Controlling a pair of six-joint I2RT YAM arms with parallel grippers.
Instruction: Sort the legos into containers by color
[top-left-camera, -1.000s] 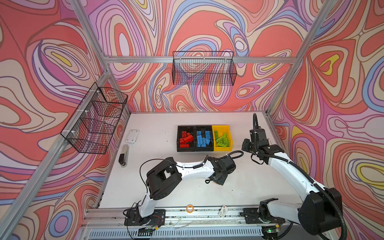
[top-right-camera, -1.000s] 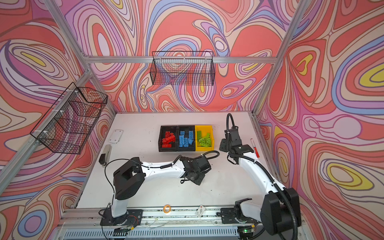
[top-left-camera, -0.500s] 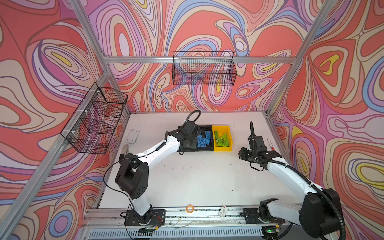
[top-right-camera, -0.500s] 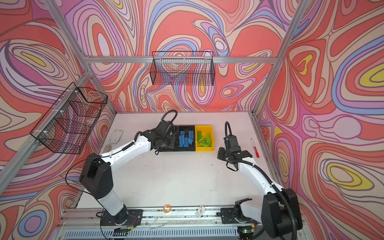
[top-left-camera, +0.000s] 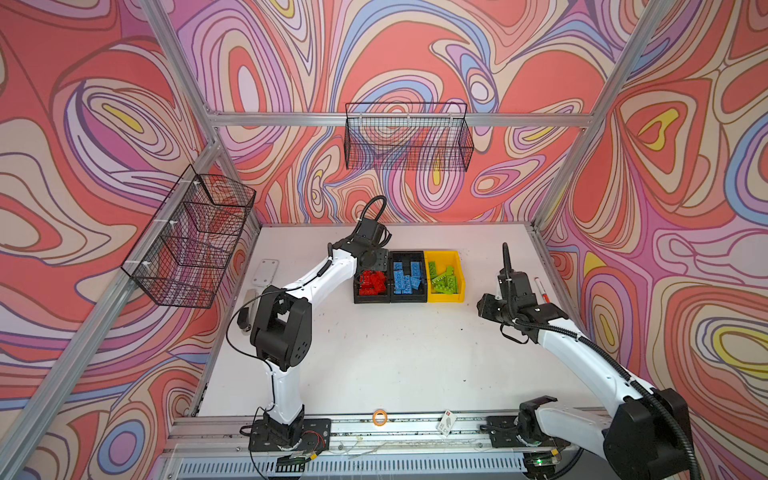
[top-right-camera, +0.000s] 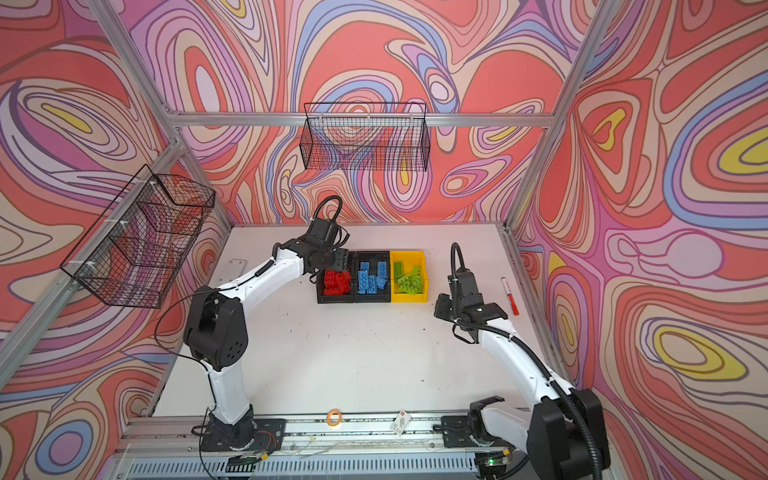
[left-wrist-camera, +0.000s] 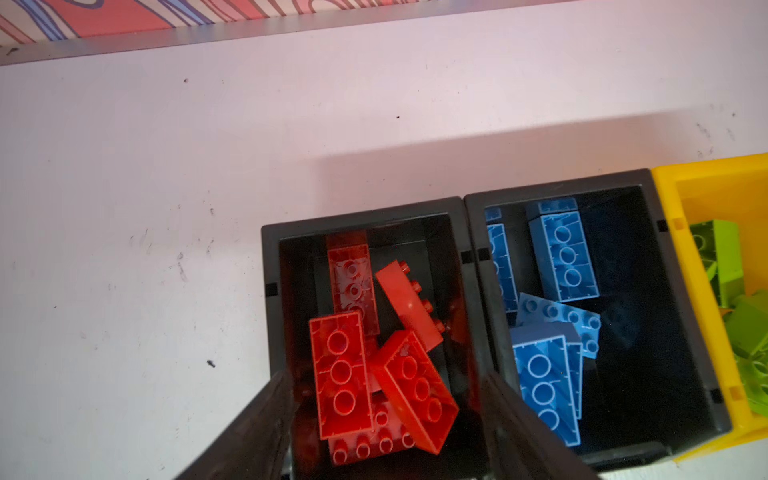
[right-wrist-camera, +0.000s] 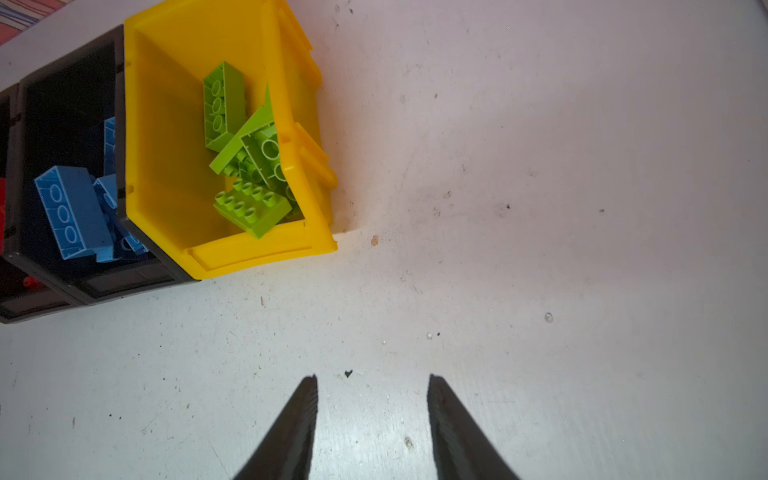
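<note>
Three containers stand in a row at the table's back: a black bin (top-left-camera: 372, 300) with red legos (top-left-camera: 372, 282), a black bin (top-left-camera: 409, 298) with blue legos (top-left-camera: 406, 279), and a yellow bin (top-left-camera: 444, 297) with green legos (top-left-camera: 444, 279). My left gripper (top-left-camera: 369, 262) hovers over the red bin. In the left wrist view the left gripper (left-wrist-camera: 386, 376) is open, and the red legos (left-wrist-camera: 345, 370) lie loose in the bin below it. My right gripper (right-wrist-camera: 372, 378) is open and empty over bare table, right of the yellow bin (right-wrist-camera: 166, 145).
A red marker (top-left-camera: 540, 289) lies near the right wall. A white plate (top-left-camera: 268, 272) and a dark hand tool (top-left-camera: 247, 307) lie by the left edge. An orange ring (top-left-camera: 379, 417) and a tag (top-left-camera: 446, 419) sit on the front rail. Wire baskets (top-left-camera: 409, 141) hang on the walls.
The left arm swung from the table's middle to above the red bin, and its jaws have opened. The right gripper stayed close to the right of the bins.
</note>
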